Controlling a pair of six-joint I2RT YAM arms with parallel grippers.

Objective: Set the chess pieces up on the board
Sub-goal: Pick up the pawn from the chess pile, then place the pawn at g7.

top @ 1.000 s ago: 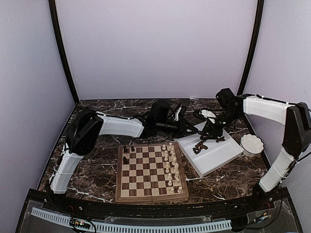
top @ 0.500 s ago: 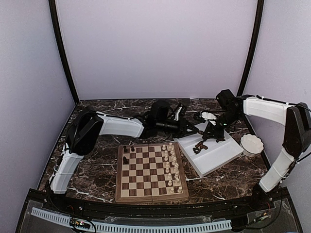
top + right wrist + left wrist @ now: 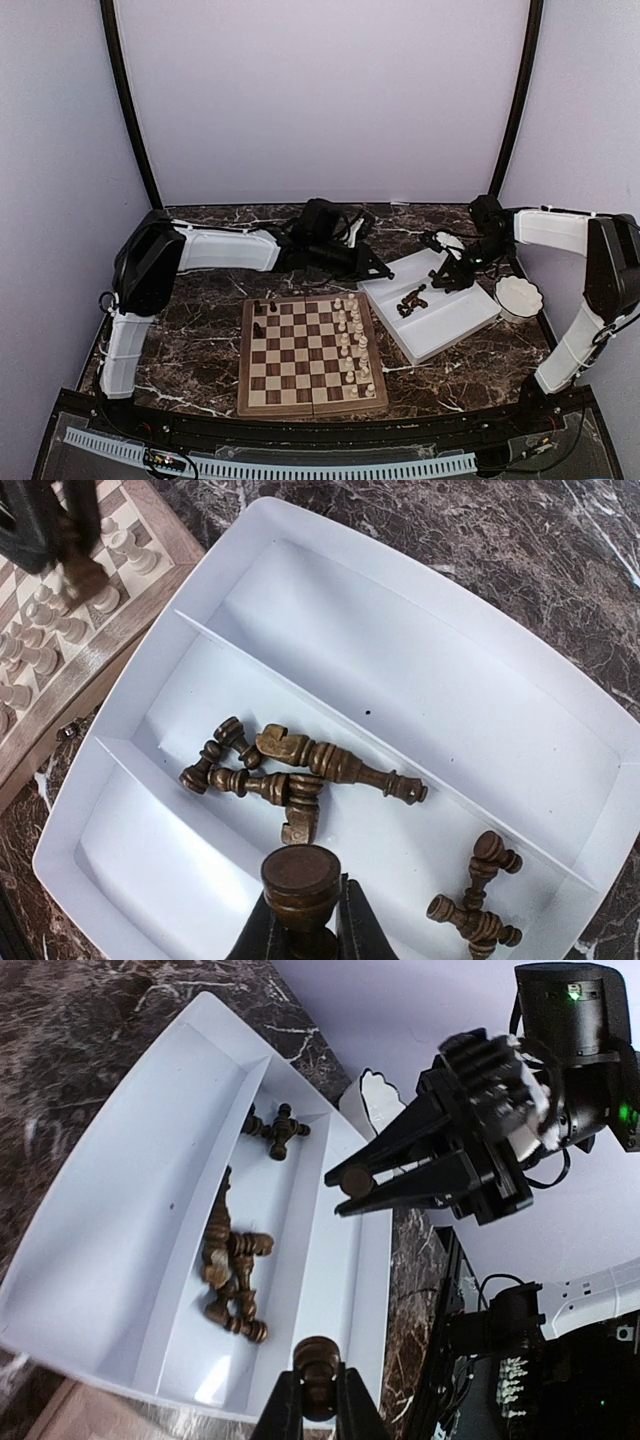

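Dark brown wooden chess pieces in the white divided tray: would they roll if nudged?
Probably: the dark brown wooden chess pieces lie on their sides, with round turned bodies. Heaped in the white divided tray, one likely drags neighbours.

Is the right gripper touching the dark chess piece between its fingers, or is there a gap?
Touching. The right wrist view shows the right gripper closed on the dark piece, pressing it from both sides with no gap.

Left tool (image 3: 318, 1388) and right tool (image 3: 301, 900), jaws tight, both far forward.
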